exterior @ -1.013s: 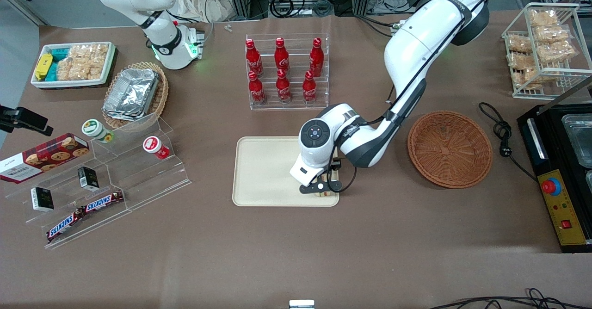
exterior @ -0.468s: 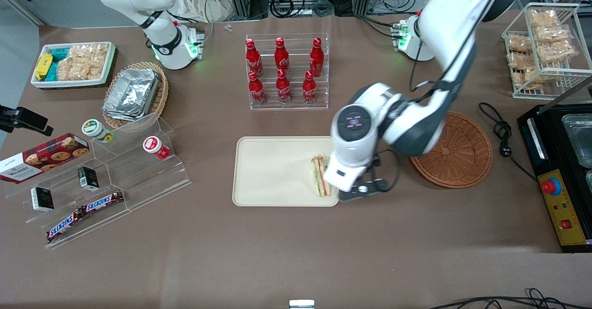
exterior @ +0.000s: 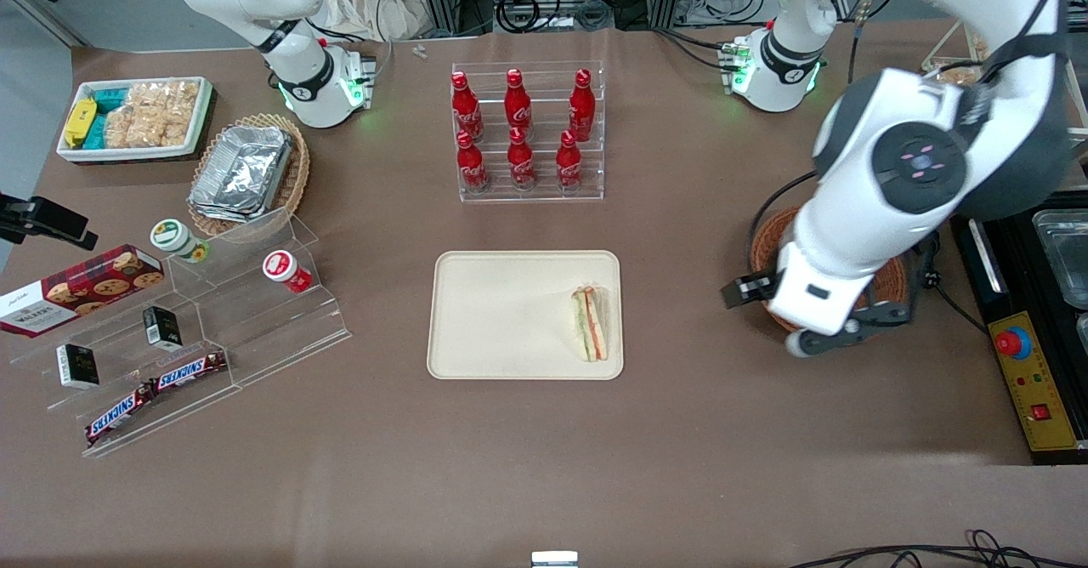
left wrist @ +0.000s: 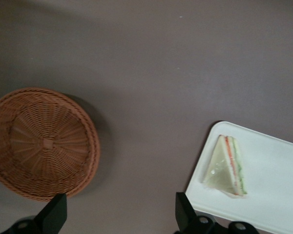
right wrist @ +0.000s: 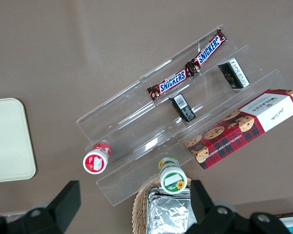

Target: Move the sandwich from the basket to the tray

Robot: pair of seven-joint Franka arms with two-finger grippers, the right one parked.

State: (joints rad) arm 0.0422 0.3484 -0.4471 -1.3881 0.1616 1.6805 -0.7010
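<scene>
Cream-beige rectangular tray (exterior: 510, 313) holds triangular clear-wrapped sandwich wedge (exterior: 590, 323), lying in tray corner nearest working arm's end and front camera. Sandwich long axis runs roughly along short tray edge; filling edge faces tray centre. Reddish-brown round wicker basket (left wrist: 41, 141) empty. Left arm's gripper (left wrist: 119, 214) hovers high above table by basket, well apart from sandwich, fingers (left wrist: 56, 212) spread wide, holding nothing. Sandwich lies toward parked arm's end from gripper. Judgement: placement done, only retreat remains.
</scene>
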